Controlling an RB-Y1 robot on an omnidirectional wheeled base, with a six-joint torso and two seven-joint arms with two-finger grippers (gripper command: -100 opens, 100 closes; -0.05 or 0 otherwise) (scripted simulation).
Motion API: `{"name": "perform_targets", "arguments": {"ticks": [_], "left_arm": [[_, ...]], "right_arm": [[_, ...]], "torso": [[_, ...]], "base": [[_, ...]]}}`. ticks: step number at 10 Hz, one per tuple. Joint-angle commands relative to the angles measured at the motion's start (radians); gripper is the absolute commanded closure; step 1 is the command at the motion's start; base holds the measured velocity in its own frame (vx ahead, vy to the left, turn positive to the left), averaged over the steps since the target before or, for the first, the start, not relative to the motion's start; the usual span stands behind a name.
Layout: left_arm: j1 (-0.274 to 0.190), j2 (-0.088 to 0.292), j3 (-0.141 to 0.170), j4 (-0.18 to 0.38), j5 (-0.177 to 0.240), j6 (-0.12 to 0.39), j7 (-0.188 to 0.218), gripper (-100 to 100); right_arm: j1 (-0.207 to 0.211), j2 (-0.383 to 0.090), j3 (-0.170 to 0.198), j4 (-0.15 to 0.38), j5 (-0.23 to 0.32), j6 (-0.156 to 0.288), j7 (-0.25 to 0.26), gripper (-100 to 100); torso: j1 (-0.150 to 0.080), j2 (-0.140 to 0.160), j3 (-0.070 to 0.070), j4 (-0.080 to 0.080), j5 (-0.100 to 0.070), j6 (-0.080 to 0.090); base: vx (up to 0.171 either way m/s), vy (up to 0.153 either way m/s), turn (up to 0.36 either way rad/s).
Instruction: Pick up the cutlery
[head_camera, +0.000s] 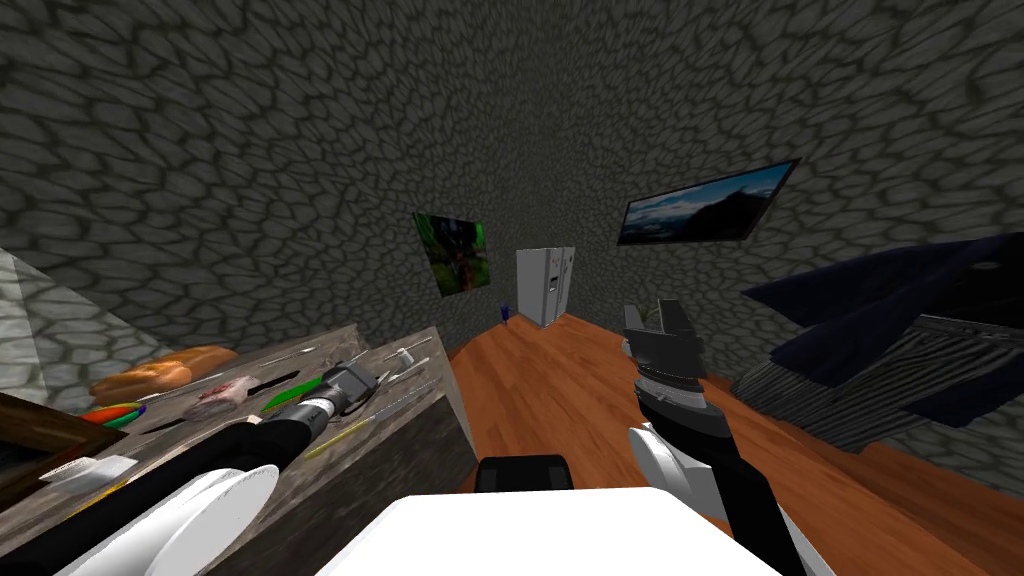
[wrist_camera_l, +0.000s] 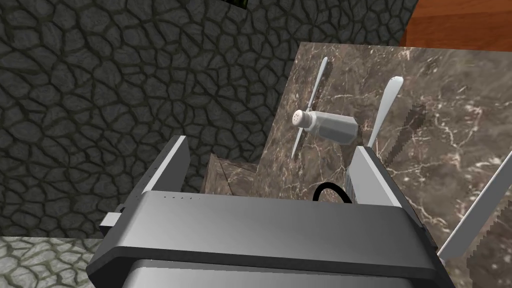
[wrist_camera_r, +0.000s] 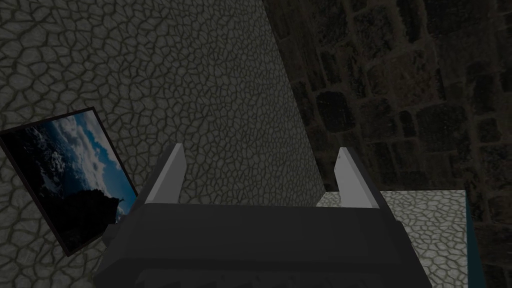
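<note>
Several pieces of light grey cutlery lie on the brown marble counter (wrist_camera_l: 450, 100). One thin piece (wrist_camera_l: 316, 86) lies under a fallen white shaker (wrist_camera_l: 327, 126). A second piece (wrist_camera_l: 386, 105) lies just beyond my left gripper's fingertip, and a third (wrist_camera_l: 480, 205) runs along the side. My left gripper (wrist_camera_l: 270, 147) hovers open above the counter's end, short of the shaker, with nothing between its fingers. In the head view the left gripper (head_camera: 372, 380) is over the counter (head_camera: 420, 420) near the cutlery (head_camera: 410, 368). My right gripper (head_camera: 652, 312) is raised over the wooden floor, open (wrist_camera_r: 258, 155).
Further back on the counter lie a bread loaf (head_camera: 165, 368), a piece of meat (head_camera: 222, 397), a black-handled knife (head_camera: 250, 385) and green items (head_camera: 292, 393). A white fridge (head_camera: 545, 285) stands at the far wall. Dark furniture (head_camera: 900, 330) is on the right.
</note>
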Motion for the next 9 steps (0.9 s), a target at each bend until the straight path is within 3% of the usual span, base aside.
{"name": "perform_targets", "arguments": {"ticks": [1, 2, 4, 5, 9], "left_arm": [[0.007, 0.004, 0.008, -0.003, 0.010, 0.043, 0.003, -100], [0.025, 0.009, 0.027, 0.006, 0.036, 0.077, 0.015, -100], [0.025, 0.009, 0.027, 0.006, 0.036, 0.124, 0.015, -100], [0.044, 0.015, 0.044, 0.016, 0.060, 0.157, 0.026, -100], [0.063, 0.021, 0.059, 0.028, 0.083, 0.266, 0.036, -100]], "right_arm": [[0.000, 0.000, 0.000, 0.000, 0.000, 0.000, 0.000, 0], [0.000, 0.000, 0.000, 0.000, 0.000, 0.000, 0.000, 0], [0.000, 0.000, 0.000, 0.000, 0.000, 0.000, 0.000, 0], [0.000, 0.000, 0.000, 0.000, 0.000, 0.000, 0.000, 0], [0.000, 0.000, 0.000, 0.000, 0.000, 0.000, 0.000, 0]], "torso": [[0.000, 0.000, 0.000, 0.000, 0.000, 0.000], [0.000, 0.001, 0.001, 0.000, 0.000, 0.000], [0.001, 0.000, 0.000, 0.000, 0.000, 0.000], [0.000, 0.001, 0.001, 0.000, 0.000, 0.000], [0.001, 0.000, 0.000, 0.000, 0.000, 0.001]], "base": [[0.021, 0.005, 0.035], [0.050, 0.018, -0.139], [0.036, 0.012, -0.062], [0.044, 0.008, -0.169], [0.040, 0.014, -0.089]]}}
